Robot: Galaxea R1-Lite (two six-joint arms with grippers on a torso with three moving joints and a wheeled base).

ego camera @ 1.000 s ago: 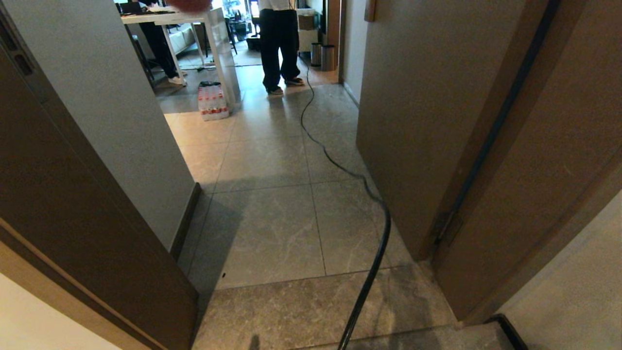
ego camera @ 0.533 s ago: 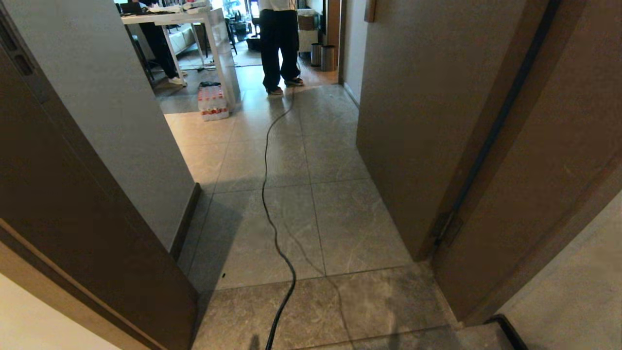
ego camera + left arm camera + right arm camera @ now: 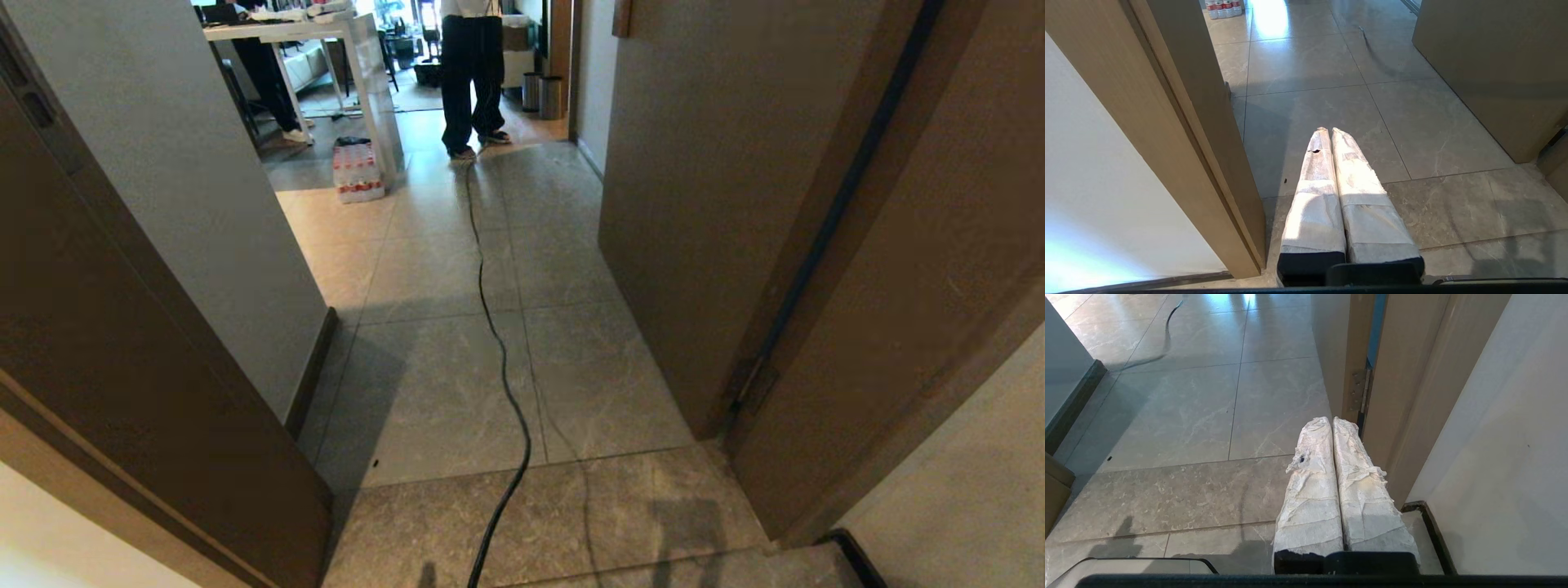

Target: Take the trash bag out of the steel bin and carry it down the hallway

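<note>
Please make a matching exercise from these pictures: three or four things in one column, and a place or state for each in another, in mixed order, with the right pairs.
1. black cable
2. pack of bottles
3. two steel bins
4. left gripper

A. shut, holding nothing
B. far end, beside the right wall
C. trailing along the hallway floor
D. on the floor by the white table leg

Pairs: 1-C, 2-D, 3-B, 4-A

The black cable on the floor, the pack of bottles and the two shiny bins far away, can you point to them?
black cable [image 3: 505,384]: head view, middle of its run along the floor tiles.
pack of bottles [image 3: 357,174]: head view, its front face.
steel bins [image 3: 551,98]: head view, side of the nearer one.
</note>
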